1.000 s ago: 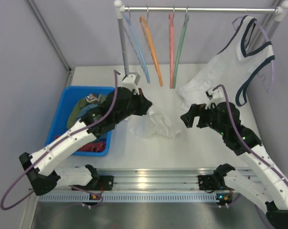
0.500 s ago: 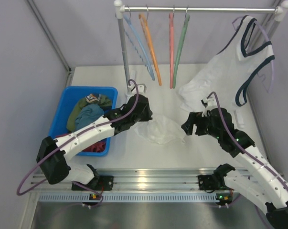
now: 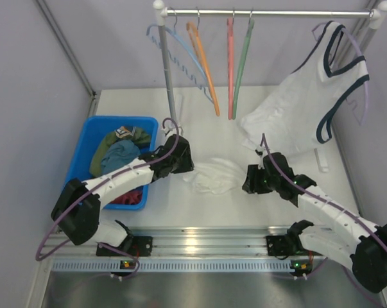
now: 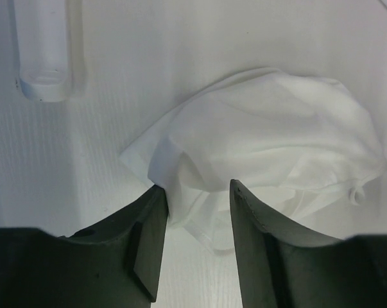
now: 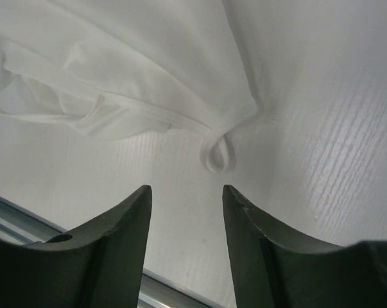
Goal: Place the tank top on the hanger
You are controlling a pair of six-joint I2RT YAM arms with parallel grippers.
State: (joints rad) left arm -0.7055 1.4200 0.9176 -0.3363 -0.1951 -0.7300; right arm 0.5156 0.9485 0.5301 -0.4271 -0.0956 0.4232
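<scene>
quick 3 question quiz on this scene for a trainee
1. True or false: the tank top hangs on the green hanger.
2. The bin is nearer which: A left gripper, B right gripper?
3. Fill in: the right gripper's jaws stand ___.
Key: 1 false; 2 A; 3 open.

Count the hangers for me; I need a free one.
5. On the rail, left to right: pale blue, orange, salmon-red, sage-green; a lavender one holds the navy-trimmed top, far right.
</scene>
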